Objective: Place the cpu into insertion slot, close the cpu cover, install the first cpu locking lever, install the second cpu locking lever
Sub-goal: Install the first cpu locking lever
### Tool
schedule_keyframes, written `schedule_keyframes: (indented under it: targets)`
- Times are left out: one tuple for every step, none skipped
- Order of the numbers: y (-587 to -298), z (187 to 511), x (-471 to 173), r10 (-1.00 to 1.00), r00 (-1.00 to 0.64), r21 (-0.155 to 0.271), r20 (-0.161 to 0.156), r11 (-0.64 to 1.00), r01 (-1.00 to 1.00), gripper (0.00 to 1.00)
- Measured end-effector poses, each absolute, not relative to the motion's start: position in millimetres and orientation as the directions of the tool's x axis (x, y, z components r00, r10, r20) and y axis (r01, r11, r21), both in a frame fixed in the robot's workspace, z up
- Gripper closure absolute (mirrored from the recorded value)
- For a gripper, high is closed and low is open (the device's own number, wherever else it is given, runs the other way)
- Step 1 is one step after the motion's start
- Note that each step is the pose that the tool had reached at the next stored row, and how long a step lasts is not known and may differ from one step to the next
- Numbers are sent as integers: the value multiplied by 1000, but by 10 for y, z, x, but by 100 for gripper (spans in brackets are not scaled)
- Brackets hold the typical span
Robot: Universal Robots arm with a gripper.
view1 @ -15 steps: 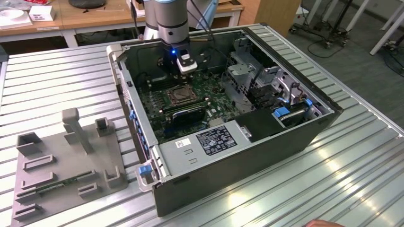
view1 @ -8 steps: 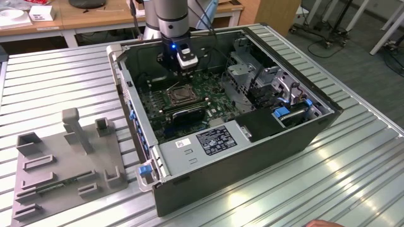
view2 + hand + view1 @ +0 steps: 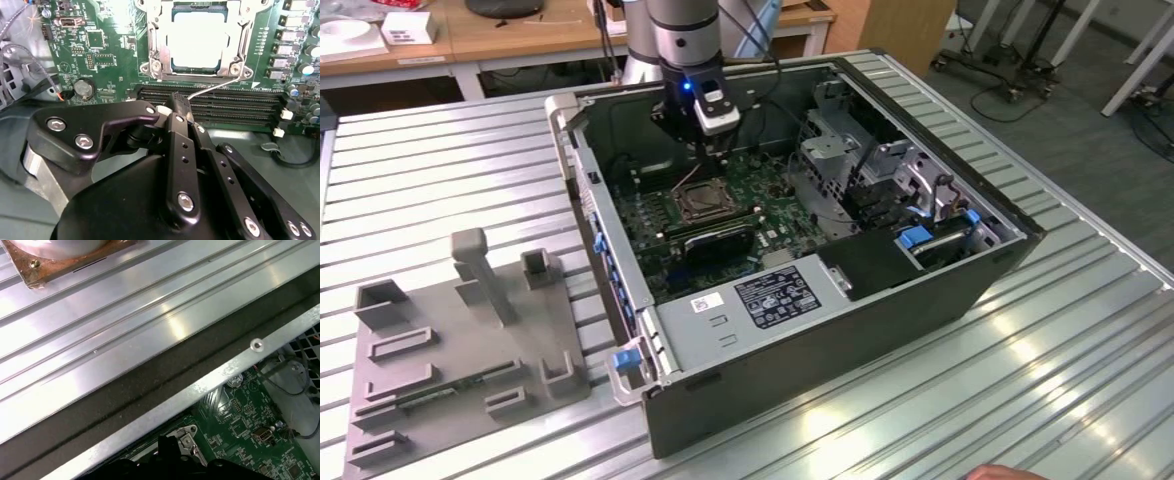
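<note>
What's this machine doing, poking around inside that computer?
A robot arm's gripper reaches into an open computer case on a metal table. The cpu already sits in the insertion slot on the green motherboard, with the cpu cover lying around it. The gripper's tip is right at the free end of a thin wire locking lever angling out from the slot.

In the second wrist view, the cpu [image 3: 195, 40] lies flat in the insertion slot [image 3: 196, 74], its pale top showing through the cut-out of the cpu cover [image 3: 158, 36], which is folded down over it. A thin wire locking lever [image 3: 220, 86] runs from the socket's corner across the long black memory slots [image 3: 240, 104] to the gripper [image 3: 177, 106], whose black fingertips are drawn together at the lever's free end. A round coin cell [image 3: 84, 88] sits on the green motherboard [image 3: 107, 62] nearby.
</note>
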State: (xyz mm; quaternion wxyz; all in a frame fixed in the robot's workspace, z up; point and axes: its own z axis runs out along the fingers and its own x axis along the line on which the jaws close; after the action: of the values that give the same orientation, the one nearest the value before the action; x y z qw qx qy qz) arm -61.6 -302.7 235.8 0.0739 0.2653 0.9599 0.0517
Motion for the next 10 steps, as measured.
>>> schedule_keyframes:
  targets:
    - [-3027, 2363, -616, 517, -848, 138, -115, 854, 502, 89]
    - [-3027, 2363, -616, 517, -848, 139, -115, 854, 502, 89]
    - [-3027, 2363, -616, 517, -848, 139, -115, 854, 502, 89]
    - [-3027, 2363, -616, 517, -848, 139, -115, 854, 502, 89]
    - [-3027, 2364, -616, 517, -848, 139, -115, 854, 502, 89]
    - [-3027, 2365, -619, 517, -848, 138, -115, 854, 502, 89]
    - [-3027, 2366, -630, 517, -848, 139, -115, 854, 501, 89]
    - [-3027, 2366, -653, 517, -848, 139, -116, 854, 501, 89]
    - [-3027, 2365, -678, 517, -848, 141, -118, 854, 501, 89]
    - [-3027, 2365, -705, 517, -848, 142, -120, 854, 501, 89]
